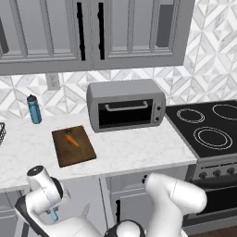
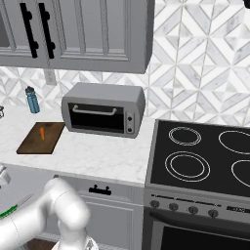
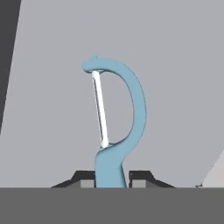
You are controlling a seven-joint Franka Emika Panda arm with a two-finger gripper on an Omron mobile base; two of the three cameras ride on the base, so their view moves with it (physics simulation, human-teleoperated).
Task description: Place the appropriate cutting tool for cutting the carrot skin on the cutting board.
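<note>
Nearest the camera, the gripper (image 3: 109, 179) has its two dark fingertips (image 3: 83, 178) pressed against either side of the handle of the light-blue peeler (image 3: 118, 127), which stands up from between them with its curved frame and pale blade in front of a plain grey surface. In the left base view a sliver of the same blue shows at the low-hanging hand, below the front edge of the worktop (image 1: 139, 152) and before the cabinet fronts. Judged by its look, the tool is light, rigid and smooth-skinned; the handle is the sound place to hold it, since the thin blade and open loop offer little purchase and could twist.

Further back, the dark cutting board (image 1: 74, 148) lies flat on the worktop toward its left part, near the front edge, with the small carrot (image 1: 71, 140) resting on its rear half. The board's front half is bare and seems the likely landing place.

Behind the board, to its right, stands the toaster oven (image 1: 126, 110) against the back wall; a blue bottle (image 1: 34, 109) stands at the rear left.
</note>
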